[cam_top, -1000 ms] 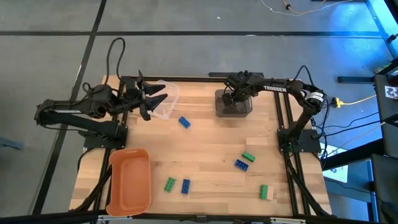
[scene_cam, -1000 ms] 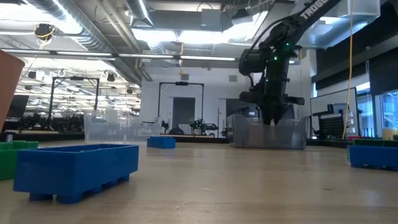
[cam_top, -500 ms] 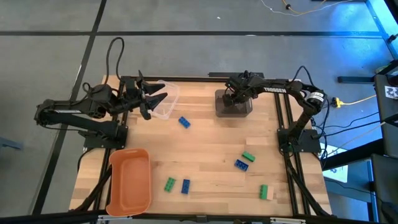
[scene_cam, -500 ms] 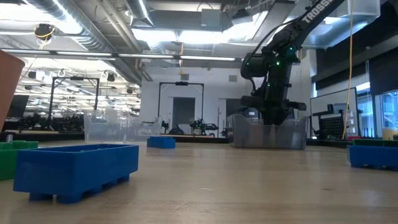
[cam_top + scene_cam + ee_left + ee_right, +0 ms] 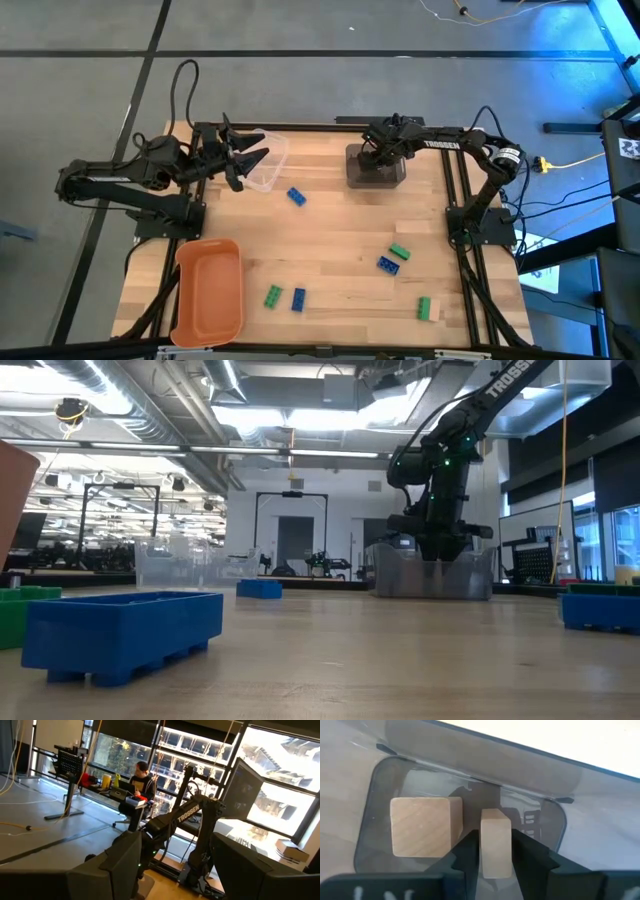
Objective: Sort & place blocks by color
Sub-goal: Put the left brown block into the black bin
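Fingers (image 5: 496,851) round 1 of 2 tan blocks (image 5: 496,840)

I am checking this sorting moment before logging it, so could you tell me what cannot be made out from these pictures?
- High view: inside of the grey bin, hidden by the right tool.
- Low view: bin contents, blurred by its cloudy wall.
- Right wrist view: whether the fingers beside the upright tan block press it; the second tan block lies alongside.
- Left wrist view: left tool shows mostly the room, little of the table.
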### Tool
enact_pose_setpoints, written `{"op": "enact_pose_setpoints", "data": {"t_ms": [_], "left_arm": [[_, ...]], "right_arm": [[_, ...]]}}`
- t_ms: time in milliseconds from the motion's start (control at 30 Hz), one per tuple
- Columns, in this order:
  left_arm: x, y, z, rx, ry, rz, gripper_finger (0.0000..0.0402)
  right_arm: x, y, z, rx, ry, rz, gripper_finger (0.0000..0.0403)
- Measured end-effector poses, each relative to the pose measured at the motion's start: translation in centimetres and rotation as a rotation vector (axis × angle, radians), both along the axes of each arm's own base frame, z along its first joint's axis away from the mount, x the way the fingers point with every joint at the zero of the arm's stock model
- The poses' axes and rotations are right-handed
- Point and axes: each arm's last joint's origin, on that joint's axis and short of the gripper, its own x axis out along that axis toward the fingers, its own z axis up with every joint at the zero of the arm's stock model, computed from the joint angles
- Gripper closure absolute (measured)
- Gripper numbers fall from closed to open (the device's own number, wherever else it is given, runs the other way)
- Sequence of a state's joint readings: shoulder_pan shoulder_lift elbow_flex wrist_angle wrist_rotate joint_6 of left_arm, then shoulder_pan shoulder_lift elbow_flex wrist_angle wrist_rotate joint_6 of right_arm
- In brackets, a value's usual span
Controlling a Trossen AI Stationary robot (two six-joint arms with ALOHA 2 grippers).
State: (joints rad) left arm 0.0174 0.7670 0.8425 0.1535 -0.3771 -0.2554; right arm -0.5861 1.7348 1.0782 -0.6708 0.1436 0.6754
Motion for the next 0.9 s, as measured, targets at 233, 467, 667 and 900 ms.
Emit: {"op": "enact_pose_setpoints", "data": {"t_ms": [233,467,667,900], "left_arm": [[0.0,0.0,0.0,0.0,0.0,0.0,0.0173],[0.0,0.0,0.0,0.001,0.001,0.0,0.0173],[0.0,0.0,0.0,0.003,0.002,0.001,0.0172],[0.0,0.0,0.0,0.003,0.002,0.001,0.0172]], "right_arm": [[-0.02,0.03,-0.01,0.007,0.0,0.003,0.0292],[-0.02,0.04,-0.01,0.008,0.0,0.004,0.029],[-0.11,0.09,-0.03,0.014,0.005,-0.02,0.029],[-0.1,0.07,-0.01,0.009,0.007,-0.022,0.029]]}}
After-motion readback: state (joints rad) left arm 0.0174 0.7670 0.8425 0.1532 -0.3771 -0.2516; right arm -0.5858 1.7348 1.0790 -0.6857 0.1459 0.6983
